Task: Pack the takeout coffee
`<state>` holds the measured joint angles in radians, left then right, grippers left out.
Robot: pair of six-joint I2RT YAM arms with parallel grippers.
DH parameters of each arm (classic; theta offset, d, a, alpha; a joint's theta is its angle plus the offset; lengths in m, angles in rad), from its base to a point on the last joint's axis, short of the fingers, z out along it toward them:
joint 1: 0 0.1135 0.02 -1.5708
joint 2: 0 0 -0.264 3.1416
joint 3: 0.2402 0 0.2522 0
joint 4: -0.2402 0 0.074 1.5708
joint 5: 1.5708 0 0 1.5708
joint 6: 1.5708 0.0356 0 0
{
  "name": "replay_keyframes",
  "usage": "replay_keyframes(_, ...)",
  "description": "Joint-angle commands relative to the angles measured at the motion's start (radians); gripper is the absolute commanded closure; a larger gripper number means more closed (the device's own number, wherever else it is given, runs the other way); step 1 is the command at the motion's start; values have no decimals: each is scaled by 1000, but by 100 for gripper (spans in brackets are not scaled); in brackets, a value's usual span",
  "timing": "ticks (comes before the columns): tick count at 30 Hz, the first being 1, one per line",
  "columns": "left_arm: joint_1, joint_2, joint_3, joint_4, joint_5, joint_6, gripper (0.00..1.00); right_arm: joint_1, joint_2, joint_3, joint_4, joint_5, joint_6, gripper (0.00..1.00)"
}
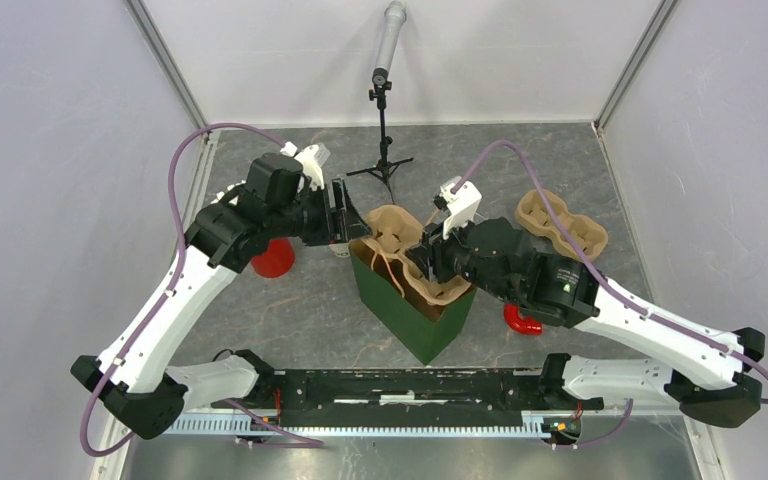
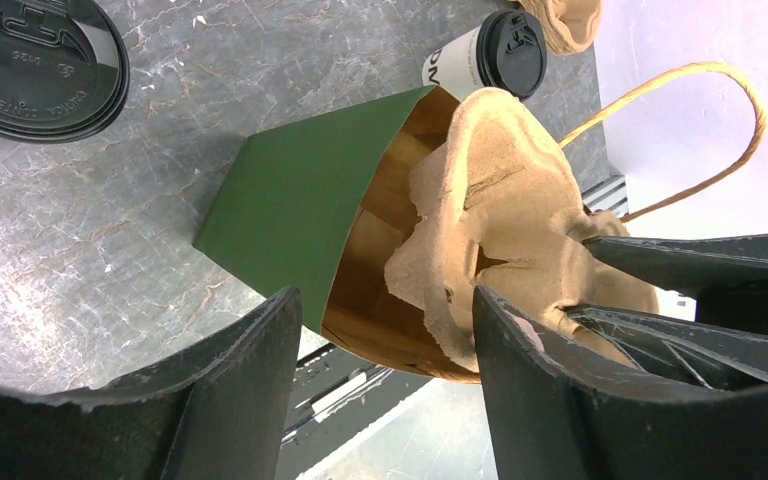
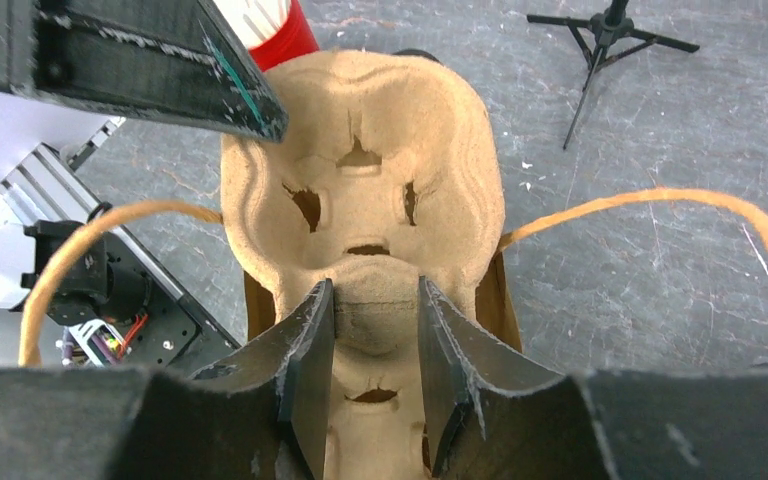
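Our right gripper (image 3: 372, 292) is clamped on the cup carrier's (image 3: 360, 140) middle ridge, forearm reaching over the green paper bag (image 2: 290, 200). We judge the carrier is partway in and next needs seating flat. Our left gripper (image 2: 385, 297) stands apart at the bag's rim, and the takeout coffee (image 2: 495, 55) waits on the table beyond.

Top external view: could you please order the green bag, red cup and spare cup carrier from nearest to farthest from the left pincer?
From the left pincer:
1. green bag, just right of it, centre.
2. red cup, left, under the arm.
3. spare cup carrier, far right.
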<state>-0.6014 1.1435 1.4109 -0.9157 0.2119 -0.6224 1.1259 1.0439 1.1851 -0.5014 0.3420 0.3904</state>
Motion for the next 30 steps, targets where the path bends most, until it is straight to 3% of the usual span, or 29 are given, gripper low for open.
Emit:
replay_keyframes(1,5,-6,25,-22,-9,39,31,3,-21,7,121,35,-11,62)
replay_keyframes(7,6,-18,26,-28,-23,35,32,4,-17,-35,128,25,-10,61)
replay_keyframes(17,24,-51,59,22,16,-21,23,3,-73,-166,194,32,-21,61)
replay_keyframes(25,43,-33,15,3,-5,17,27,3,-102,-228,207,30,-35,61)
replay_keyframes(30,53,-9,29,-3,-11,42,31,3,-95,-173,218,34,-30,61)
